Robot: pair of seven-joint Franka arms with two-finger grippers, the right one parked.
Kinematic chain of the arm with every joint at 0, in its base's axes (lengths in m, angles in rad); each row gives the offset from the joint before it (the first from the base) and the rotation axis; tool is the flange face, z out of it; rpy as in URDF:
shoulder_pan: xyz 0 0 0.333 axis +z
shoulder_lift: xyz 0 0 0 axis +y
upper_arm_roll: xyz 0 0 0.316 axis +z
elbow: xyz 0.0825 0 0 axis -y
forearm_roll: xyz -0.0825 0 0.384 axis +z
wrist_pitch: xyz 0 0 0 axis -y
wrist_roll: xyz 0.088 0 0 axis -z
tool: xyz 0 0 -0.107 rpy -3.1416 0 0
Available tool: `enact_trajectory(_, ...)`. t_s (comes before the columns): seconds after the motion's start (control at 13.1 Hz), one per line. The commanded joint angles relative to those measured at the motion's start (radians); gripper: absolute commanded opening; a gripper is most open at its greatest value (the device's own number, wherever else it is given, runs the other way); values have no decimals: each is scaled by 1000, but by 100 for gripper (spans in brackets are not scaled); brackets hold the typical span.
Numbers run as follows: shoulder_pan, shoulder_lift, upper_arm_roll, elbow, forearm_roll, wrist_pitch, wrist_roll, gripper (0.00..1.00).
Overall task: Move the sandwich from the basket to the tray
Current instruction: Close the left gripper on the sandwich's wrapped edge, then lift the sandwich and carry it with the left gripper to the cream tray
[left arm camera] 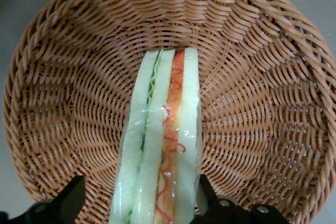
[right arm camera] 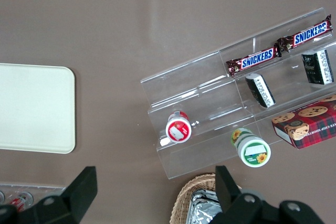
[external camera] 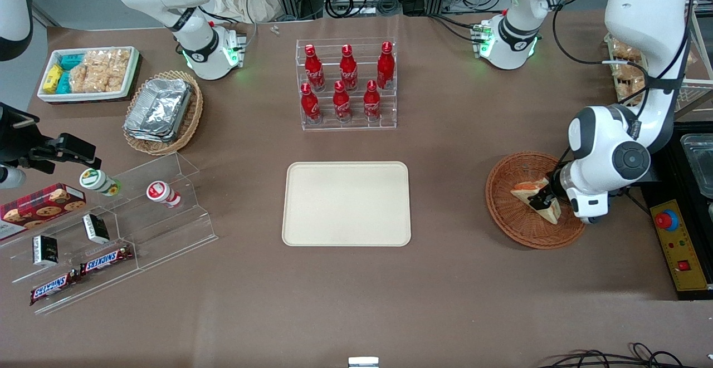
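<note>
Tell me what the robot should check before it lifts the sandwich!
1. Gripper down at the sandwich, one finger each side: ok.
2. Fingers squeezing the sandwich tight: not yet.
3. Sandwich inside the basket, nothing lying on top: ok.
4. Tray bare, room to land: ok.
5. Bare table between basket and tray: ok.
6. Bottles stand farther from the front camera, off that path: ok.

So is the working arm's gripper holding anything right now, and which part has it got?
Nothing yet. The gripper sits in the basket, its fingers straddling the sandwich around its middle, not yet clamped.
</note>
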Motion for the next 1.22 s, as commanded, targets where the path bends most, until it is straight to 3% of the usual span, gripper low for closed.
enact_trajectory(0.0,4,-19,-1,-22,3,27,-18,31)
enact_trajectory(0.08,4,-22,-1,-16,3,23,-18,13)
enact_trajectory(0.3,4,-42,1,-4,7,13,3,2)
enact_trajectory(0.53,6,-66,2,85,17,-124,70,0)
enact_trajectory(1.14,-20,-43,-13,559,17,-589,417,0)
